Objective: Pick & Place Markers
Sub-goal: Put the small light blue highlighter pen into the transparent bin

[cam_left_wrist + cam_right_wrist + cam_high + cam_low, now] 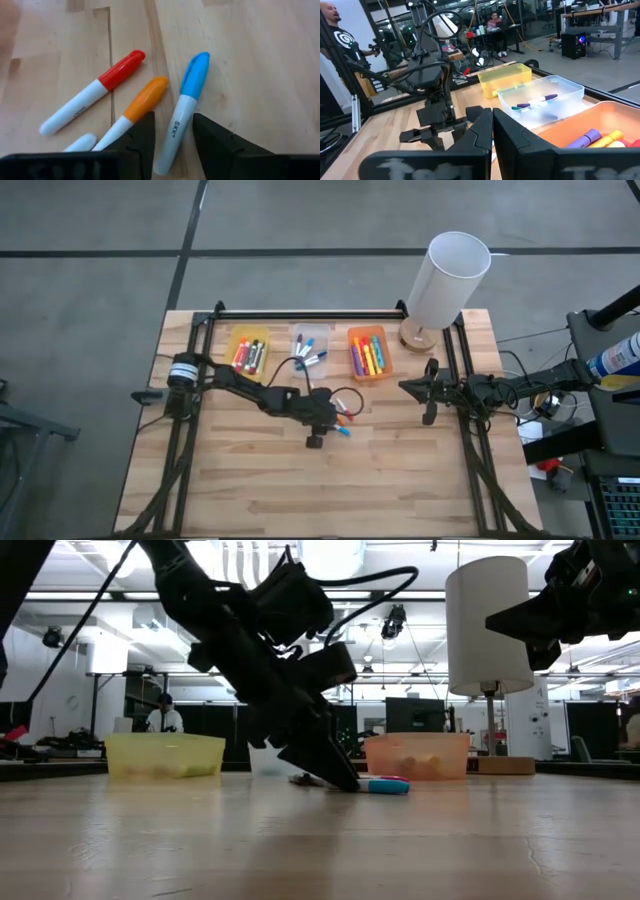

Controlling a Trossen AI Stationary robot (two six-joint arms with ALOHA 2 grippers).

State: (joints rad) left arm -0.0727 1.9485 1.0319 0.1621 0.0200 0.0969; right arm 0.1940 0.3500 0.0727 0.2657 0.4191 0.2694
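Fingers (142,137) of the left gripper (172,137) are being held spread astride the blue-capped marker (182,107), not pinching it.

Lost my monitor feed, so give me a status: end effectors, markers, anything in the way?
Left end effector down at table, open, straddling the blue-capped marker. Right end effector parked by the lamp, shut. Orange-capped marker beside the fingers.

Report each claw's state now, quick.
Left claw: open, fingers straddling the blue-capped marker on the table, not clamped on it.
Right claw: shut, holding nothing, hovering near the orange bin.
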